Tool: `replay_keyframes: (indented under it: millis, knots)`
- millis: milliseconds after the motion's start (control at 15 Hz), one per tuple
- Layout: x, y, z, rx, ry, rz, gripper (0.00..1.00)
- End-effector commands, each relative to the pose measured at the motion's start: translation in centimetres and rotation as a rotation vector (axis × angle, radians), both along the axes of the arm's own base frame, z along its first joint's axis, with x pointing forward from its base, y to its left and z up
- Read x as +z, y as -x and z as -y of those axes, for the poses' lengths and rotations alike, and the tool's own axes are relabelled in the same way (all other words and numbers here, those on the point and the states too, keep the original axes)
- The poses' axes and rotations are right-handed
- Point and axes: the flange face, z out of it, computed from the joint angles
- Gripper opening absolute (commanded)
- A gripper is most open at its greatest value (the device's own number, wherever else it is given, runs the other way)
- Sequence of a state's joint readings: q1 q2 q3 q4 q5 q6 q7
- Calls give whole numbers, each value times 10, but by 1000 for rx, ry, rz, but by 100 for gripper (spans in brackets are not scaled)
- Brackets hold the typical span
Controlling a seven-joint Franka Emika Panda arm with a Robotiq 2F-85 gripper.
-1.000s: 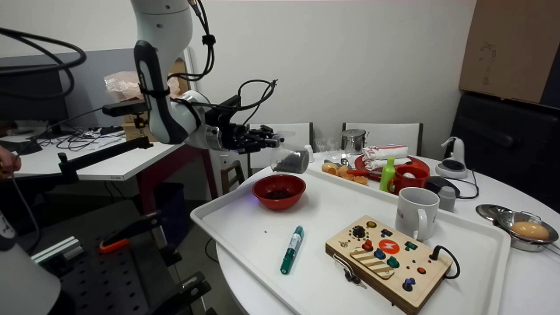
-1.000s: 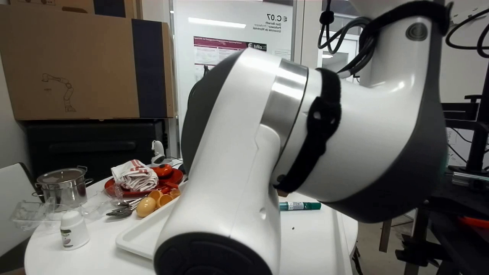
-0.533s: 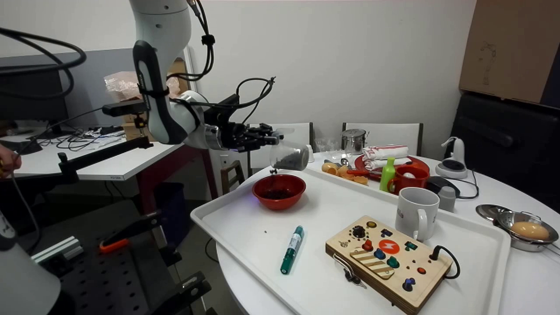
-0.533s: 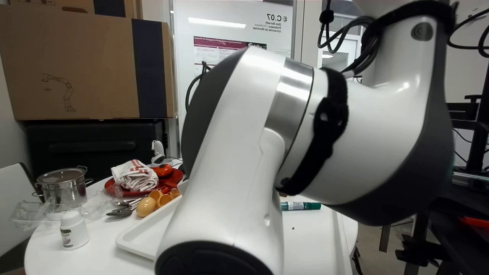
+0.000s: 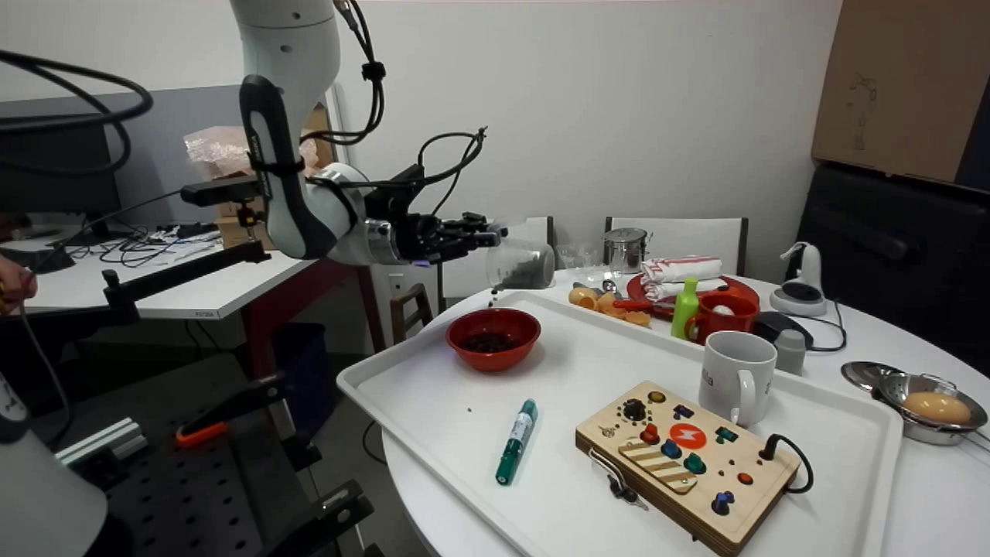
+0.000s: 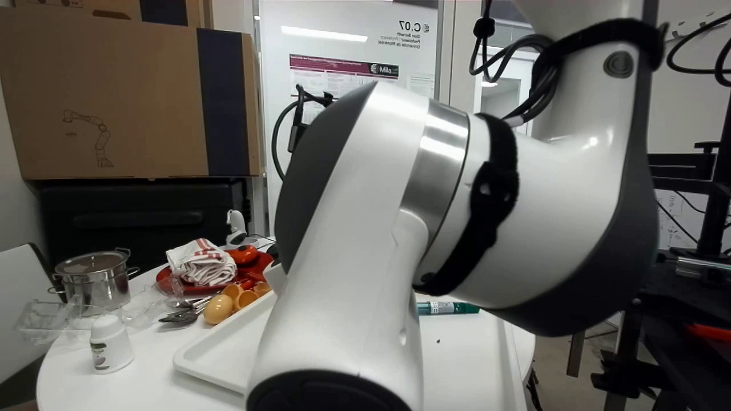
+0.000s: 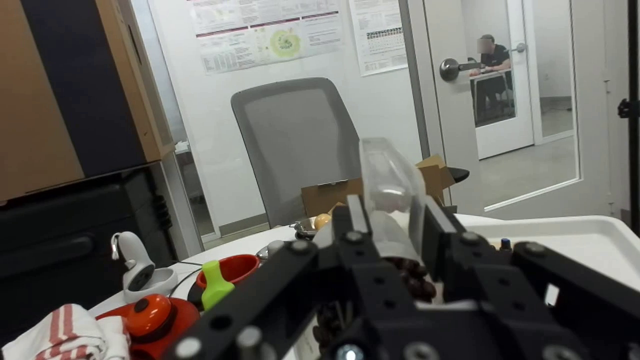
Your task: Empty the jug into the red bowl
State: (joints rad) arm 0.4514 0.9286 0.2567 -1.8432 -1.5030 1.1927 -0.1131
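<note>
The jug (image 5: 522, 265) is clear, see-through plastic with dark bean-like pieces inside. It is tipped on its side above the far rim of the red bowl (image 5: 493, 360), apart from it. A few dark pieces are in the air between the jug and the bowl. The bowl stands on the tray with a layer of dark pieces in it. My gripper (image 5: 495, 234) is shut on the jug's handle; the wrist view shows the translucent handle (image 7: 392, 172) between the fingers (image 7: 398, 215). The arm hides gripper, jug and bowl in an exterior view.
A white tray (image 5: 619, 362) holds a green marker (image 5: 517, 442), a wooden switch box (image 5: 688, 464) and a white mug (image 5: 737, 377). Behind it are eggshells (image 5: 607, 302), a green bottle (image 5: 685, 309), a red mug (image 5: 727, 316), a grey cup (image 5: 790, 352) and a silver bowl (image 5: 932, 425).
My gripper and the jug have moved slightly up and to the right in an exterior view. Dark pieces are falling from the jug toward the bowl. The bowl has not moved.
</note>
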Motion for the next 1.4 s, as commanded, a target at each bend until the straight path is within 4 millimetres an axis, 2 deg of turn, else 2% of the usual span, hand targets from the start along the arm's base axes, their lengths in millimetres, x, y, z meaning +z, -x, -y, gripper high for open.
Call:
replay_keyframes:
  millis: [0, 1333]
  knots:
    - [-1, 0, 1, 19, 43, 24, 7]
    - [-10, 4, 7, 14, 78, 40, 7]
